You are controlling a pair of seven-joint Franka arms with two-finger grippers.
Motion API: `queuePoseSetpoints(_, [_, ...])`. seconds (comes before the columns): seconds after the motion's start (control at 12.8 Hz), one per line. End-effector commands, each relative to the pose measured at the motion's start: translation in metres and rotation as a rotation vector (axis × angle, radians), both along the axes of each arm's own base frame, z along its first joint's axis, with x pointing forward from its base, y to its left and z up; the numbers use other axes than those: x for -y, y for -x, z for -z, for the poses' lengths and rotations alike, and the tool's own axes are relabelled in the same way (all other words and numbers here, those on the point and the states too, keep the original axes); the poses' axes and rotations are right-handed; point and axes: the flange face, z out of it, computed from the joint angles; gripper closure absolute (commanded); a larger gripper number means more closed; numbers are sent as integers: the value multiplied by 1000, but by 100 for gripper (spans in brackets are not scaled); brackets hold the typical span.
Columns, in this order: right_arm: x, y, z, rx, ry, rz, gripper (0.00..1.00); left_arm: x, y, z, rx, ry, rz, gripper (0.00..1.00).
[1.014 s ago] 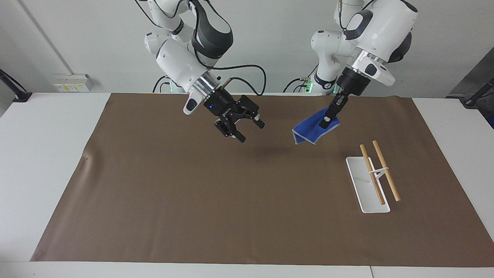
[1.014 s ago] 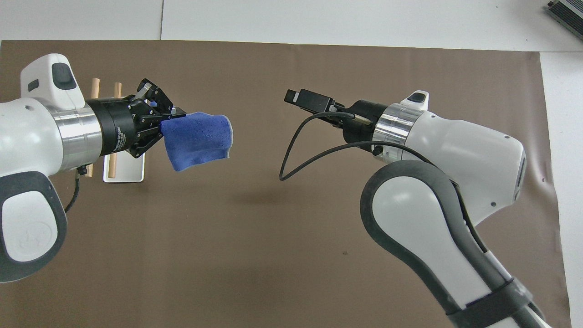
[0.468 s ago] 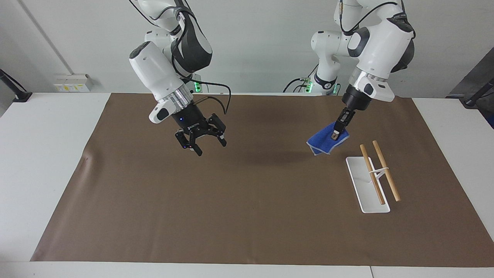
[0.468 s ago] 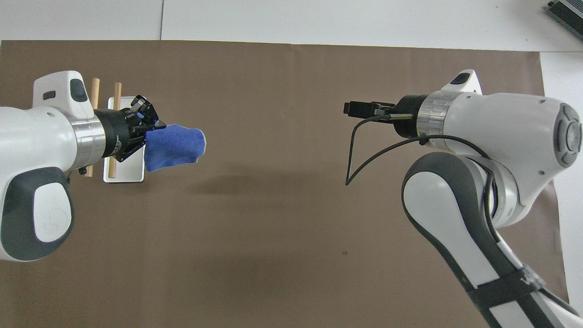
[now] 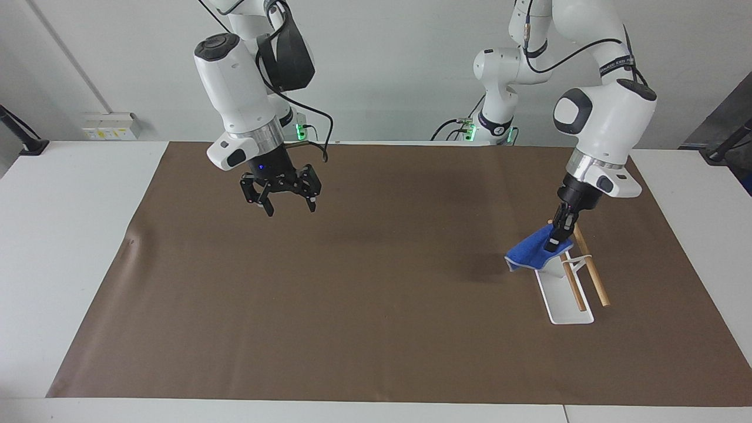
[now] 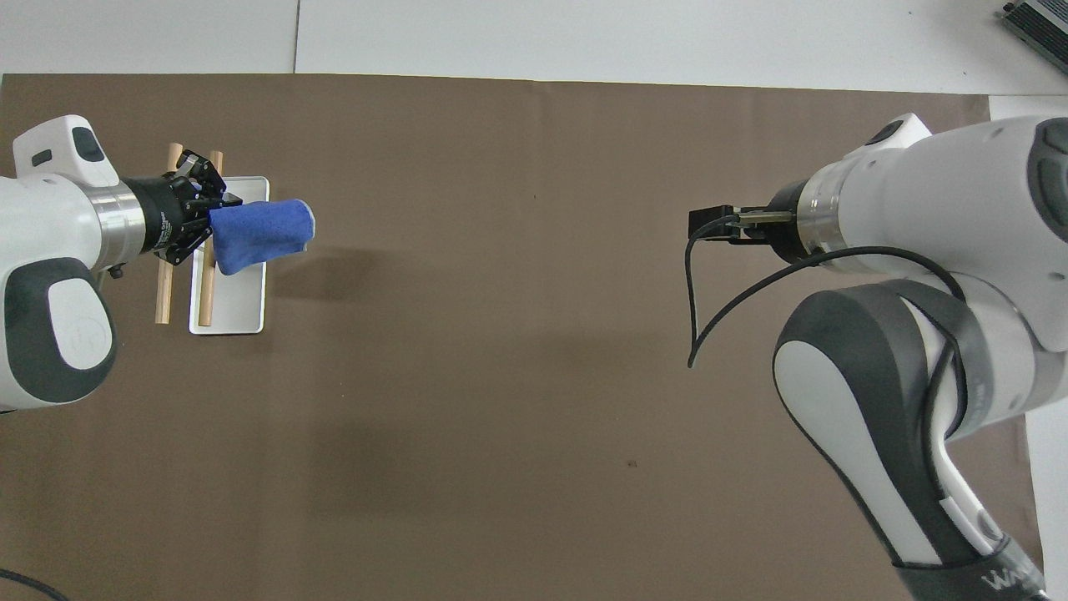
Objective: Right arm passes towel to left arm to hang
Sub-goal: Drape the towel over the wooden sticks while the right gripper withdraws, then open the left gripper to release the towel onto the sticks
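Left gripper (image 5: 555, 242) — fingertips clamped on the blue towel (image 5: 527, 254), which hangs in the air over the rack (image 5: 568, 276) at the left arm's end of the brown mat (image 5: 352, 305); right gripper (image 5: 282, 200) — fingers spread, holding nothing, raised over the mat

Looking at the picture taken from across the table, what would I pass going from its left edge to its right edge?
Bare white tabletop → brown mat → the right arm's open, empty claw hanging over the mat → blue towel gripped by the left arm's shut claw → white rack with two wooden rods → white tabletop again.
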Motion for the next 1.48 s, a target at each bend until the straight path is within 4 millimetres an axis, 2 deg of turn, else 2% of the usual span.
queuePoseSetpoints(0.0, [30, 1, -33, -44, 65, 49, 0, -33, -6, 2, 30, -20, -49, 100])
queuePoseSetpoints(0.08, [47, 2, -44, -61, 71, 74, 0, -45, -7, 3, 28, -20, -69, 100])
queuePoseSetpoints(0.23, [69, 10, -63, -42, 73, 108, 0, -68, -7, 3, 25, -21, -105, 100])
queuePoseSetpoints(0.39, [110, 22, -80, -56, 81, 143, 0, -92, -4, 5, 16, -21, -144, 100])
queuePoseSetpoints(0.47, [122, 28, -82, -82, 87, 128, 0, -101, -3, 5, 14, -22, -157, 100])
queuePoseSetpoints(0.55, [142, 34, -92, -88, 89, 136, 0, -111, -3, 5, 16, -24, -172, 100])
queuePoseSetpoints(0.62, [151, 38, -106, -99, 93, 123, 0, -124, -1, 5, 16, -29, -184, 100])
queuePoseSetpoints(0.78, [155, 42, -104, -122, 97, 106, 0, -138, 2, 6, 10, -57, -137, 100])
queuePoseSetpoints(0.94, [153, 50, -94, -145, 86, 115, 0, -139, 4, 8, -5, -57, -129, 100])
queuePoseSetpoints(1.09, [153, 53, -97, -146, 85, 104, 0, -137, 3, 7, -3, -60, -121, 100])
queuePoseSetpoints(1.17, [152, 55, -99, -147, 85, 102, 0, -138, 3, 7, 3, -75, -89, 84])
queuePoseSetpoints(1.25, [154, 60, -99, -168, 90, 99, 0, -139, 3, 6, 12, -98, -39, 37])
queuePoseSetpoints(1.33, [153, 59, -98, -163, 97, 84, 0, -138, 3, 7, 12, -101, -30, 0])
queuePoseSetpoints(1.4, [156, 53, -97, -148, 112, 74, 0, -138, 2, 5, 16, -102, -27, 0])
